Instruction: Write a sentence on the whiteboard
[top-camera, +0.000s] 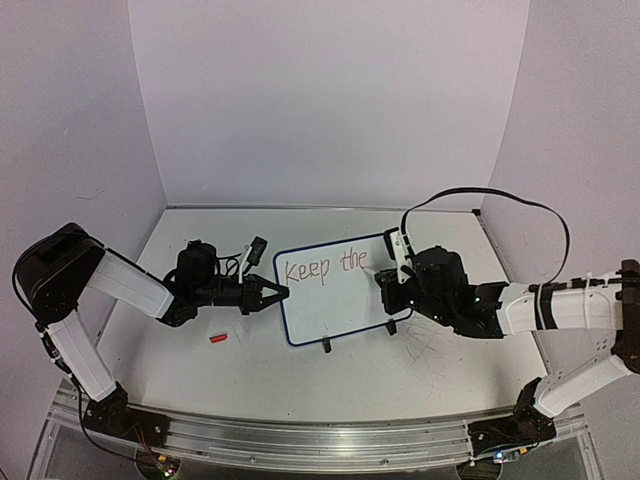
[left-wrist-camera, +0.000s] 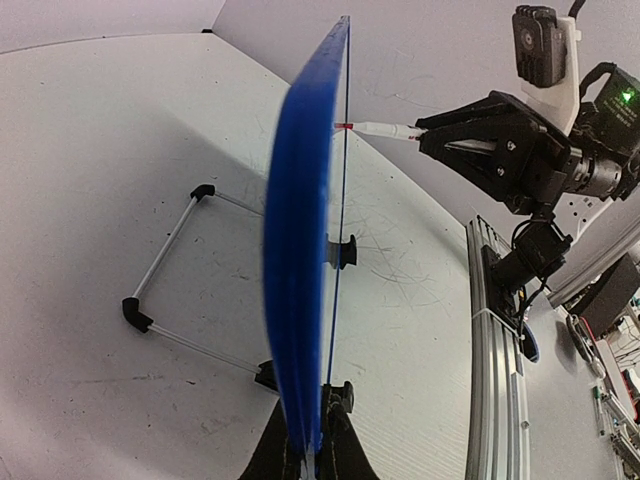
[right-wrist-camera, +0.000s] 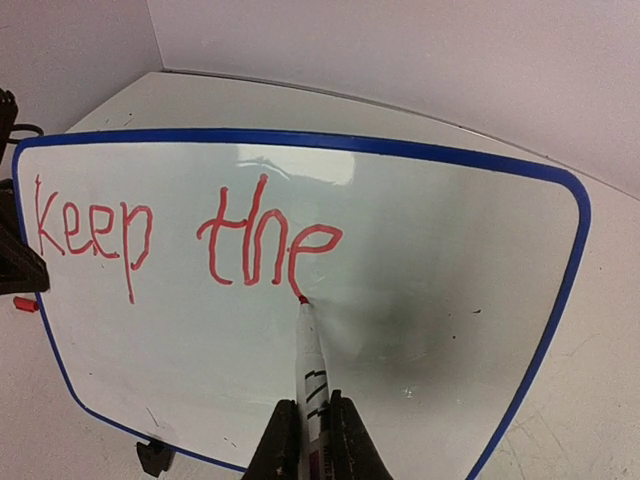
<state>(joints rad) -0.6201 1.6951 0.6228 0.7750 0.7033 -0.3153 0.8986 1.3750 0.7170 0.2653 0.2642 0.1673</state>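
The whiteboard (top-camera: 340, 300) stands tilted on the table, with "Keep the" of the sentence (top-camera: 325, 267) written in red along its top. My left gripper (top-camera: 276, 293) is shut on the board's left edge. In the left wrist view the board (left-wrist-camera: 300, 250) is seen edge-on between the jaws of that gripper (left-wrist-camera: 315, 455). My right gripper (top-camera: 388, 278) is shut on a white red-tipped marker (right-wrist-camera: 311, 360). The marker tip touches the board (right-wrist-camera: 430, 300) at the foot of the final "e" of the sentence (right-wrist-camera: 190, 240). The right gripper (right-wrist-camera: 312, 445) grips the marker's barrel.
A red marker cap (top-camera: 219, 339) lies on the table left of the board and also shows in the right wrist view (right-wrist-camera: 25, 304). The board's wire stand (left-wrist-camera: 170, 260) and black clip feet (top-camera: 326, 346) rest on the scratched tabletop. An aluminium rail (top-camera: 320, 440) runs along the near edge.
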